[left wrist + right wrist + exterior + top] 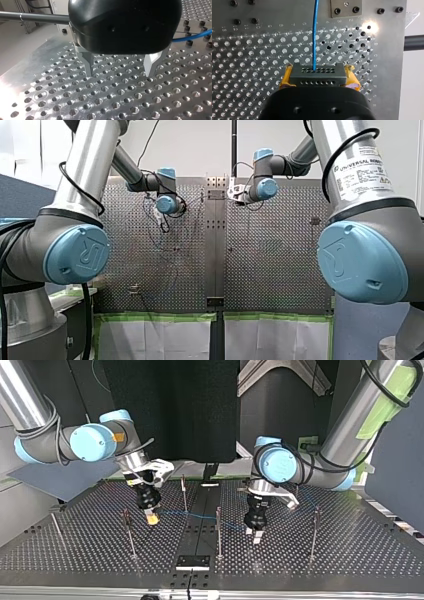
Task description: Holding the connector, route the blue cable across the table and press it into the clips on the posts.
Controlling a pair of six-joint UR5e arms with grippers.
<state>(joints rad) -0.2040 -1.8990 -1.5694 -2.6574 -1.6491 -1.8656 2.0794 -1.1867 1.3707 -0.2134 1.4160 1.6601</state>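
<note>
Over the perforated surface [350,560], my right pincer [151,519] is clenched on the connector [322,75], across the centre post [218,530] from my left pincer [256,535], which hangs released and empty just beside that post; the step, I judge, is bringing the blue cable [315,37] to that post's clip; keep the line taut and low, and let the left pincer press it home. The cable is thin and bright blue, running past the centre post, perhaps touching it; the connector is a small black block with rows of holes, the cable entering one.
</note>
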